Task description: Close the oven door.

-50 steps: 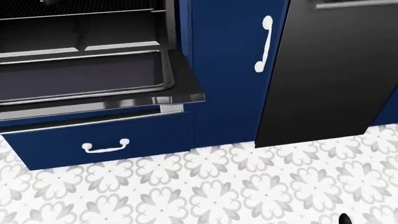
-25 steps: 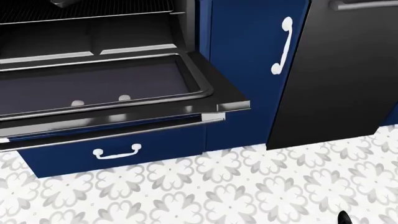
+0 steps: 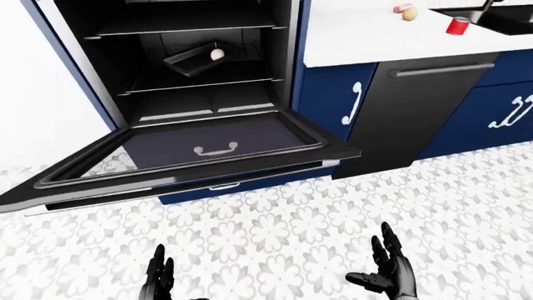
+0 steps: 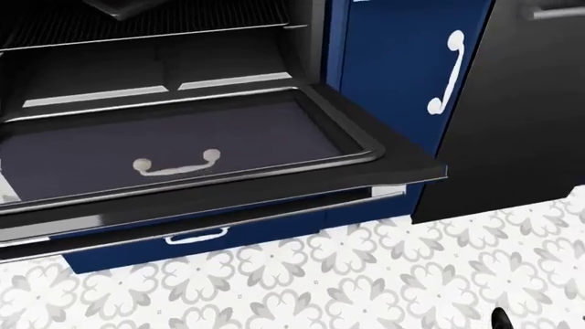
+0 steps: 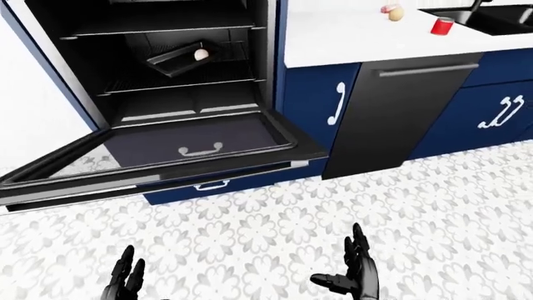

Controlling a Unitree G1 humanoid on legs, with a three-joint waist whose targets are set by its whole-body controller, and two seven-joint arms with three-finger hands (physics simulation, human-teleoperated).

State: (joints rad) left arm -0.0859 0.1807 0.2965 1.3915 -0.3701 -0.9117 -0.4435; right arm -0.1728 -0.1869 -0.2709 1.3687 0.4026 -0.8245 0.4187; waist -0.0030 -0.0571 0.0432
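The oven door (image 3: pixel 208 147) hangs open, folded down nearly flat over the floor, with its dark glass inner face up; it fills the head view (image 4: pixel 183 147). Its metal handle bar (image 4: pixel 274 205) runs under the outer edge. The oven cavity (image 3: pixel 192 56) holds wire racks and a dark tray (image 3: pixel 193 59) with a pale round thing in it. My left hand (image 3: pixel 160 275) and right hand (image 3: pixel 385 262) are open, low at the bottom of the left-eye view, over the floor and apart from the door.
A blue drawer (image 4: pixel 197 243) with a white handle sits under the door. To the right stand a blue cabinet (image 3: pixel 333 94), a black dishwasher (image 3: pixel 417 106) and a white counter (image 3: pixel 375 37) with a red can (image 3: pixel 458 25). A white wall (image 3: pixel 33 112) is at the left.
The whole head view has shifted: the oven door and cabinets slid to the right and the door fills more of the picture, so the camera moved. The door stays open.
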